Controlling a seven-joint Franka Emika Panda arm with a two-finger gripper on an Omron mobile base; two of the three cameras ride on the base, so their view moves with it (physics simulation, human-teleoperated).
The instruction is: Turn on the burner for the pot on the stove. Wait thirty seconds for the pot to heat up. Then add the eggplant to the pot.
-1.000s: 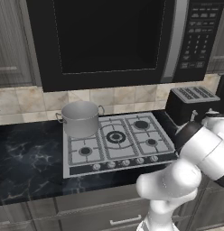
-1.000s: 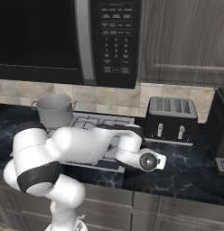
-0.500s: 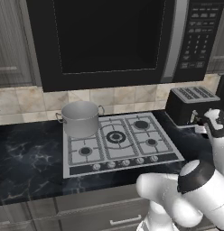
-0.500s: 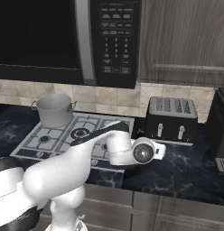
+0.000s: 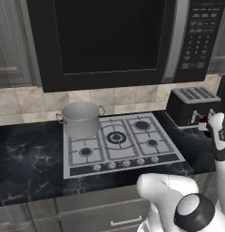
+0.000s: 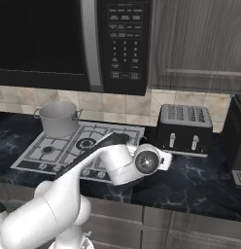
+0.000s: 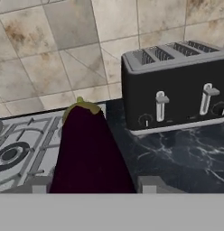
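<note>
Eggplant held up by the toaster

Eggplant (image 7: 89, 151) sits clamped between the fingers of the hand (image 7: 91, 186), which hangs over the dark tabletop (image 5: 28, 158) between the stove (image 5: 119, 142) and the black toaster (image 7: 177, 88). The pot (image 5: 81, 118) stands on the rear left burner. Since half a second ago the arm has swung farther right and its elbow has dropped lower.

A dark marbled counter (image 5: 28, 163) carries the stove (image 5: 119, 145). A black toaster (image 6: 184, 127) stands just right of it
</note>
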